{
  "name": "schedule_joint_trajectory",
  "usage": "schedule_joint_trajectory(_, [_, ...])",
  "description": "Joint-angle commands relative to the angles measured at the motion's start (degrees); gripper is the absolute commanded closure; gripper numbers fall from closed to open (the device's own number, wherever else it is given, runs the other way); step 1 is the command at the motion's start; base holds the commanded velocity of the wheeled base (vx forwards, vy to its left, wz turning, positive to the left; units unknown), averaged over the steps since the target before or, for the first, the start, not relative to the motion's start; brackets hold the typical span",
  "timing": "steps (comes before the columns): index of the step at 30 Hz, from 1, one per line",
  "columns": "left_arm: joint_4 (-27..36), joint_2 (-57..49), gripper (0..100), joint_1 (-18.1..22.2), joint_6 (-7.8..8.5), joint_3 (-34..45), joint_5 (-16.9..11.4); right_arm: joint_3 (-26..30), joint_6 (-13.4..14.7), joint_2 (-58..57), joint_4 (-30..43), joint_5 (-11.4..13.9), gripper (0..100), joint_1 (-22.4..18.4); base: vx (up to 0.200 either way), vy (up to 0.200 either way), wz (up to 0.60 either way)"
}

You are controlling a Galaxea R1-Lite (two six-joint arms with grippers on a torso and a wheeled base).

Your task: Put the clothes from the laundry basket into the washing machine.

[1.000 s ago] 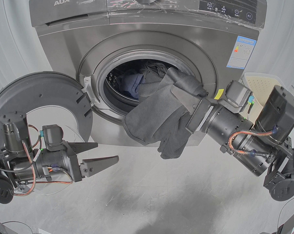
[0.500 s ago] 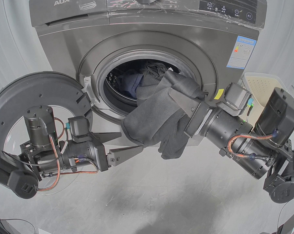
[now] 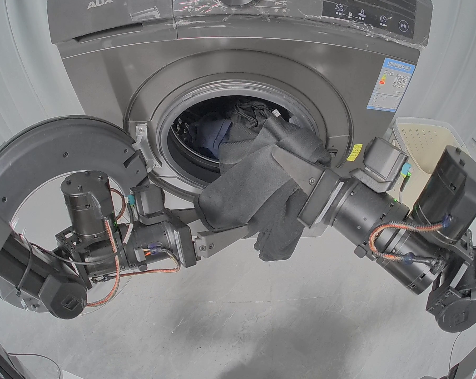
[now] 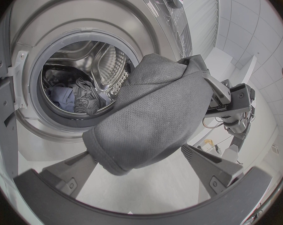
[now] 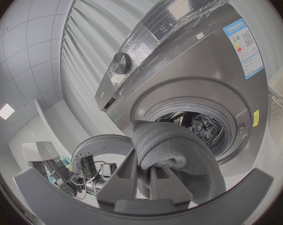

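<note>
A dark grey garment (image 3: 248, 185) hangs in front of the washing machine's round opening (image 3: 196, 148). My right gripper (image 3: 277, 151) is shut on the upper fold of that garment (image 5: 179, 160), just in front of the opening. My left gripper (image 3: 232, 222) is open below it, one finger on each side of the garment's (image 4: 154, 110) hanging lower edge, without pinching it. Inside the drum lie a blue piece (image 4: 63, 96) and a dark crumpled piece (image 4: 85, 97). The cream laundry basket (image 3: 425, 143) stands to the right of the machine.
The machine's round door (image 3: 64, 148) is swung open to the left, right behind my left arm. The grey machine front (image 3: 238, 53) rises ahead, with pale floor (image 3: 248, 311) beneath both arms. White curtains hang on either side.
My left arm has moved right and toward the machine, bringing its open fingers around the garment's hanging edge. The right gripper with the garment has barely shifted.
</note>
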Motion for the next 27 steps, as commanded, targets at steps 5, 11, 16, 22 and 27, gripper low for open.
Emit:
schedule_joint_trajectory(5, [-3.5,2.9,0,-0.9,-0.3,-0.8,0.3,0.1,0.0,-0.2,0.0,-0.1,100,0.1,0.0,0.0,0.0])
schedule_joint_trajectory(11, [-5.2,2.2,100,-0.8,-0.74,-0.5,0.4,0.9,0.0,-0.2,0.0,-0.1,100,0.0,0.0,0.0,0.0])
schedule_joint_trajectory(16, [-5.5,-0.1,100,-0.9,-1.18,0.4,1.0,1.0,0.0,-0.2,-0.1,-0.1,100,0.0,0.0,0.0,0.0])
schedule_joint_trajectory(22, [-6.4,-8.5,100,-1.8,-4.17,4.5,1.0,2.2,-0.2,-0.8,-0.3,0.2,100,-0.7,0.0,0.0,0.0])
schedule_joint_trajectory(27, [-6.4,-14.4,100,-2.5,-4.26,9.2,0.9,3.2,-0.2,-0.6,-0.3,0.2,0,-0.9,0.0,0.0,0.0])
